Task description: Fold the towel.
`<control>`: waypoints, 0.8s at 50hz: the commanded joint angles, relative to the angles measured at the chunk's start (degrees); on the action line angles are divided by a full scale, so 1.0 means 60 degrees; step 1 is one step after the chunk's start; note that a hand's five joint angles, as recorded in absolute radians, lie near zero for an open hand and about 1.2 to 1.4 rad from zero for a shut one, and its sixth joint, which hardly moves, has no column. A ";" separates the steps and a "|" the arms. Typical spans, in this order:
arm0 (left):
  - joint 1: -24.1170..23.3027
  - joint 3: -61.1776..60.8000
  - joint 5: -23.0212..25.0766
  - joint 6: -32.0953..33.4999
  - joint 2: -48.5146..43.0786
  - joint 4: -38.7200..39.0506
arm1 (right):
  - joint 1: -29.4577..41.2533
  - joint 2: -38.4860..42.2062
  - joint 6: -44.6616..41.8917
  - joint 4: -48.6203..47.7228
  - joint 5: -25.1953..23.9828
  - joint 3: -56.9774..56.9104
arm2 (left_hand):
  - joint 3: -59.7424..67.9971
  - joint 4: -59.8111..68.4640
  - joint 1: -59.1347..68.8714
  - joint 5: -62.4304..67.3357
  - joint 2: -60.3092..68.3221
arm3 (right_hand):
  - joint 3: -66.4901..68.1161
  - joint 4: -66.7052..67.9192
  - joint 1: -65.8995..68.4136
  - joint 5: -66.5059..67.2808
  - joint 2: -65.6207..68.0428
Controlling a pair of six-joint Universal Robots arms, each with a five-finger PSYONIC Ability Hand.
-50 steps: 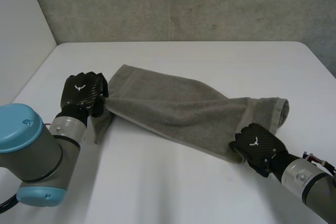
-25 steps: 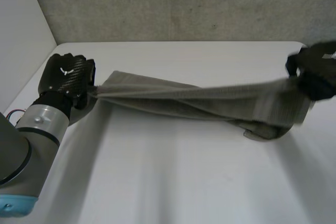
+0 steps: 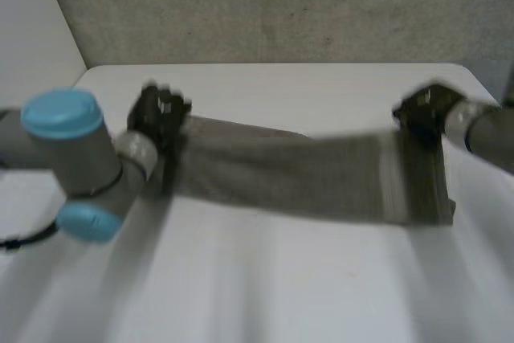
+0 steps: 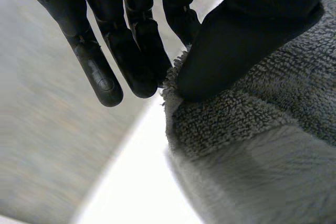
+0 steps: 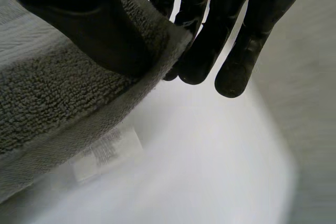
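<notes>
Towel: one grey terry rectangle with a flat woven band, stretched over the white desk, corners pinched by left robot hand and right robot hand.

Head overview, wrist close-ups on towel

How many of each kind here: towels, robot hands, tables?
towel: 1, grey, stretched between the hands
hands: 2, left hand and right hand, each pinching one end of the towel
table: 1, white
Total: 4
</notes>
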 commanded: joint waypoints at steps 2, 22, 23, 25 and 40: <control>-0.0106 0.3748 -0.0239 -0.0590 -0.0187 0.1922 | 0.0515 -0.0580 0.1435 -0.5282 0.0574 -0.2003 | 0.1707 0.1696 0.2190 0.1789 0.1707 | 0.0572 0.0564 0.0589 0.0521 0.0667; 0.0128 -0.0763 -0.0034 -0.2216 0.1029 0.3241 | 0.0530 -0.1816 0.1570 -0.3539 -0.1609 0.2103 | 0.1707 0.1696 0.2190 0.1789 0.1707 | 0.0572 0.0564 0.0589 0.0521 0.0667; 0.0157 -0.1343 0.0038 -0.2187 0.1029 0.3241 | 0.0545 -0.1802 0.1367 -0.3365 -0.1652 0.2596 | 0.1707 0.1696 0.2190 0.1789 0.1707 | 0.0572 0.0564 0.0589 0.0521 0.0667; 0.0186 -0.1886 0.0140 -0.2187 0.1029 0.3241 | 0.0545 -0.1743 0.1145 -0.3275 -0.1638 0.3128 | 0.1707 0.1696 0.2190 0.1789 0.1707 | 0.0572 0.0564 0.0589 0.0521 0.0667; 0.0245 -0.3897 0.0347 -0.0301 0.0194 0.2875 | 0.0195 -0.1902 0.0719 -0.3918 -0.1550 0.6495 | 0.1707 0.1696 0.2190 0.1789 0.1707 | 0.0572 0.0564 0.0589 0.0521 0.0667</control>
